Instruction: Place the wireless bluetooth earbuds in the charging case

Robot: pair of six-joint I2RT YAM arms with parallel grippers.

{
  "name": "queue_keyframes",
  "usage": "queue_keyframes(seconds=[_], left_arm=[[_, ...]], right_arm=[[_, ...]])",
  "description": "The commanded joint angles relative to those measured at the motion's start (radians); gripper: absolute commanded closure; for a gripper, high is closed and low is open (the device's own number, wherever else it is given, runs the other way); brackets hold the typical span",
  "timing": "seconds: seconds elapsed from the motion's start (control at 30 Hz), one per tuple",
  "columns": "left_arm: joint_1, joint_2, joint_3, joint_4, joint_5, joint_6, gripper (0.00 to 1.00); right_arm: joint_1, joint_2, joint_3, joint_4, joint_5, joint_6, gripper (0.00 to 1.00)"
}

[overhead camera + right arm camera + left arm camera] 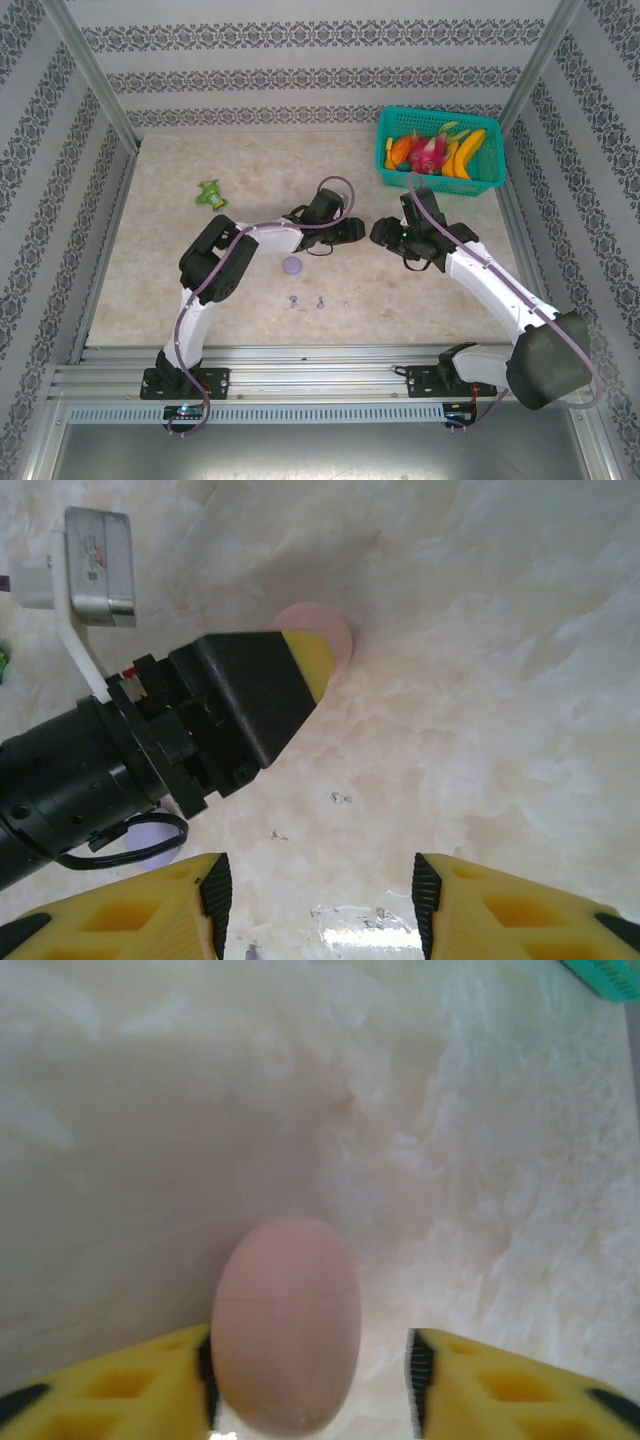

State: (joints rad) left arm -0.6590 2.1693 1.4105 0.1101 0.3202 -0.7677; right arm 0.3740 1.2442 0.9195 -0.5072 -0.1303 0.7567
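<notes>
Nearest the table's (pixel 430 295) front edge, about midway along it, lie two purple earbuds (pixel 293 301) (pixel 321 303), loose and apart from any case. A pale speck just beside them may be a pink one, but it is too small to tell. A little farther in sits the purple case (pixel 292 265), flat and untouched.

Past that, at mid-table, both arms meet over the pink case (pixel 287 1325). The left gripper (pixel 310 1360) is released and straddles it: one finger touches the case's side, the other stands apart. The seam across the case suggests the lid is shut, so this straddle is probably meant to pin or lift it for opening. The right gripper (pixel 317 885) hovers close by, also released and holding nothing, likely waiting to work the lid.

Toward the far edge lies a green packet (pixel 210 193) on the left. A basket (pixel 385 165) of fruit fills the far right corner.
</notes>
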Motion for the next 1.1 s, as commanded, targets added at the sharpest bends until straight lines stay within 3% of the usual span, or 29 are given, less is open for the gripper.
queue_keyframes(seconds=[0.0, 0.1, 0.17, 0.43, 0.73, 0.93, 1.07], left_arm=[[0.022, -0.066, -0.011, -0.109, -0.076, 0.036, 0.29], [0.037, -0.125, -0.046, -0.103, -0.095, 0.058, 0.15], [0.056, -0.174, -0.077, -0.094, -0.104, 0.066, 0.0], [0.167, -0.444, -0.245, -0.07, -0.15, 0.109, 0.0], [0.343, -0.751, -0.435, -0.139, -0.289, 0.075, 0.0], [0.486, -0.882, -0.549, -0.137, -0.26, 0.016, 0.0], [0.589, -0.924, -0.604, -0.123, -0.204, -0.035, 0.0]], right_arm=[[0.019, -0.022, 0.0, -0.016, 0.036, -0.001, 0.46], [0.041, -0.031, 0.005, -0.025, 0.052, 0.003, 0.45], [0.059, -0.032, 0.004, -0.033, 0.067, 0.006, 0.44], [0.178, 0.036, 0.024, -0.043, 0.157, 0.035, 0.34], [0.377, 0.31, 0.199, -0.061, 0.24, 0.128, 0.3], [0.485, 0.552, 0.409, -0.081, 0.201, 0.134, 0.3], [0.503, 0.661, 0.522, -0.101, 0.171, 0.101, 0.3]])
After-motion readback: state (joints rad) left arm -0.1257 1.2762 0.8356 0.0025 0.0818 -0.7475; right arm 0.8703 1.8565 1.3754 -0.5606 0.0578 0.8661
